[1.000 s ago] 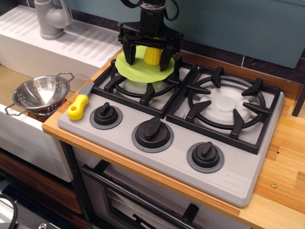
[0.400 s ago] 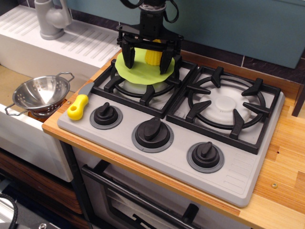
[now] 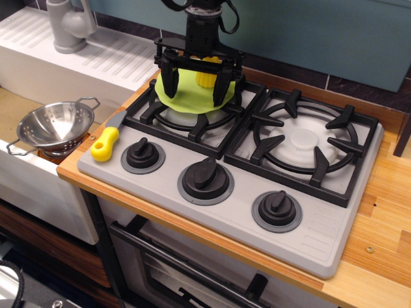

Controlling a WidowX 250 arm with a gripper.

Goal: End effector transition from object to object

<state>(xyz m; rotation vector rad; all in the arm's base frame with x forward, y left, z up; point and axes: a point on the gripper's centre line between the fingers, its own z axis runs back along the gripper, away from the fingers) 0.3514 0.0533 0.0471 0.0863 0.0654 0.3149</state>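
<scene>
My black gripper [image 3: 196, 88] hangs from the black cabled arm over the back left burner. Its two fingers point down and stand wide apart, one on each side of a lime-green disc [image 3: 191, 96] lying on the burner grate. The left fingertip [image 3: 170, 86] and the right fingertip [image 3: 221, 95] overlap the disc's edges. A yellow corn cob [image 3: 205, 78] stands between and just behind the fingers. The jaws are open and hold nothing.
A grey toy stove [image 3: 192, 205] has two black grates and three black knobs. A yellow-handled knife [image 3: 104, 142] lies at its left edge. A metal colander [image 3: 54, 125] sits in the sink at left. A grey faucet [image 3: 67, 25] stands behind.
The gripper has shifted slightly down and left in the picture, its fingers reaching lower over the green disc. The fingers stay spread.
</scene>
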